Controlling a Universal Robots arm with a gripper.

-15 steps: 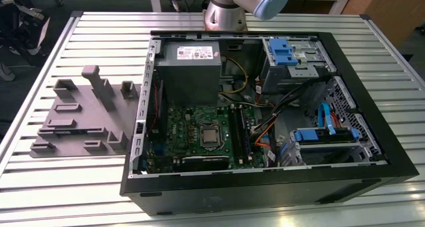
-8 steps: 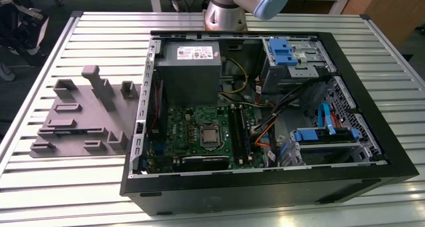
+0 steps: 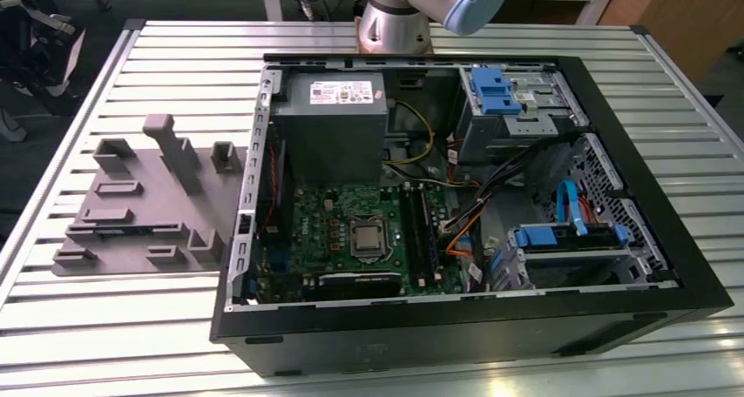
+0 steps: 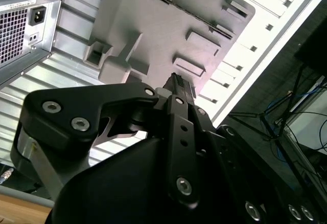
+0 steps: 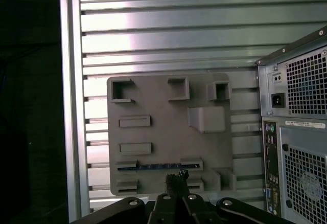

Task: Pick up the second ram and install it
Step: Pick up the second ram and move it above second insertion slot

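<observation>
- pincer clenched, fingertips pressed together, nothing between them
- second ram stands on edge in a slot of the grey tray; in the first wrist view the pincer tips are near it
- exterior view: tray on the slatted surface, at 9 o'clock from the open PC case

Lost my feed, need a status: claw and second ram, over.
Claw over grey tray, close to second ram. Ram on edge in tray, not yet picked. Raised blocks at its ends.
</observation>
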